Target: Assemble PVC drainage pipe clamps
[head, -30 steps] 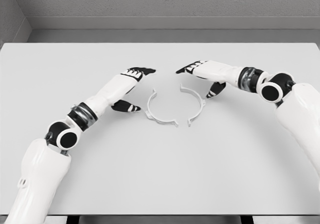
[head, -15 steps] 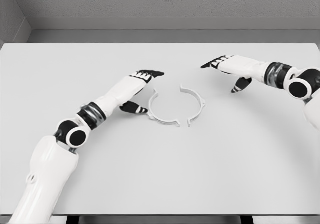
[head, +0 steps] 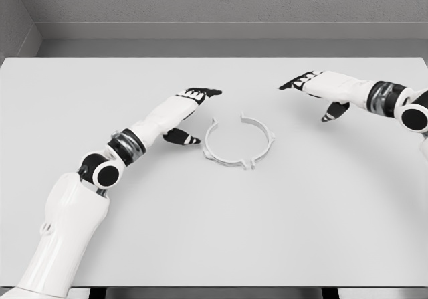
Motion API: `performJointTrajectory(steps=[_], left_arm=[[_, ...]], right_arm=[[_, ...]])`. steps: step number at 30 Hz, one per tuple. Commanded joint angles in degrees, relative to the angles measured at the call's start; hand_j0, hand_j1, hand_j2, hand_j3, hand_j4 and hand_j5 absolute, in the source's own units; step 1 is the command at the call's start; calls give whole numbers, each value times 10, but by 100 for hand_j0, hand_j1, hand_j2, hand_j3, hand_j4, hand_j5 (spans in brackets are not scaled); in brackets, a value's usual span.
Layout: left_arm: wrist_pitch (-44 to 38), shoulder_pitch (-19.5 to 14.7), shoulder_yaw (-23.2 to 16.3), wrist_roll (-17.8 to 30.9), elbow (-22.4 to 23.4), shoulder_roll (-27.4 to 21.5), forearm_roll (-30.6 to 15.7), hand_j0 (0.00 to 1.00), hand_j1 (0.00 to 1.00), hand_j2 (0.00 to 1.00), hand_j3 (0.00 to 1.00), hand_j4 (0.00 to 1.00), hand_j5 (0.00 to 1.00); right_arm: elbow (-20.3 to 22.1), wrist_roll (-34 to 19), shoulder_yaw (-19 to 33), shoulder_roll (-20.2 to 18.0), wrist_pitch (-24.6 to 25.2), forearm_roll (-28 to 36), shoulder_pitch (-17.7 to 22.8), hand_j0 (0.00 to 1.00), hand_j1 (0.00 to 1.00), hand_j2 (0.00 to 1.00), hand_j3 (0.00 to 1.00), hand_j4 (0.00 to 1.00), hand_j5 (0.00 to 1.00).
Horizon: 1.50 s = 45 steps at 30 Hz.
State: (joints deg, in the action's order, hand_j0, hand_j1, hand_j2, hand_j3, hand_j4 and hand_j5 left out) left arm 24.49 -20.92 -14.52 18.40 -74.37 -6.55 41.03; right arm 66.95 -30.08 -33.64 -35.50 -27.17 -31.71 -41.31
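Left hand (head: 189, 115) lies low over the counter (head: 214, 232) with its fingers stretched out and apart, gripping nothing; its thumb sits just beside the left clamp half (head: 215, 145), on that half's left edge, though whether it touches is too close to call. Right hand (head: 319, 90) hovers well apart from the parts, off to the right and farther back, fingers likewise extended and holding nothing.

Between the hands, near the middle of the counter, the two white half-rings lie flat. The left clamp half and the right clamp half (head: 263, 135) meet at the near tabs and form almost a full circle, with a small gap at the far side.

The risk, as I judge it, is a one-sided push. With nothing bracing the right clamp half, more pressure from the left could slide the whole ring rightward, or twist the near joint open, instead of closing the far gap.
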Motion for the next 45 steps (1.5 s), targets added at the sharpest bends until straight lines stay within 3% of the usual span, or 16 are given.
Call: performJointTrajectory(steps=[1,14,28,34,38,45], left_arm=[[0,0,-1,0,2,-2,-4,100,100,100,100,100,100],[-1,-1,-19,0,7,11,-3,100,100,100,100,100,100],[-1,-33,-31,0,36,29,-2,100,100,100,100,100,100],[-1,-33,-13,-1,34,19,-9,100,100,100,100,100,100],[6,-25,-4,-1,18,9,-12,100,100,100,100,100,100],[7,28,-4,0,-68,-7,-12,100,100,100,100,100,100]], right_arm=[[1,0,0,-9,1,2,-1,100,100,100,100,100,100],[2,-1,0,-9,3,2,1,100,100,100,100,100,100],[2,0,0,-9,4,2,0,100,100,100,100,100,100],[2,0,0,-9,4,2,1,100,100,100,100,100,100],[1,0,0,-9,4,2,0,100,100,100,100,100,100],[1,0,0,-10,4,2,-2,100,100,100,100,100,100]])
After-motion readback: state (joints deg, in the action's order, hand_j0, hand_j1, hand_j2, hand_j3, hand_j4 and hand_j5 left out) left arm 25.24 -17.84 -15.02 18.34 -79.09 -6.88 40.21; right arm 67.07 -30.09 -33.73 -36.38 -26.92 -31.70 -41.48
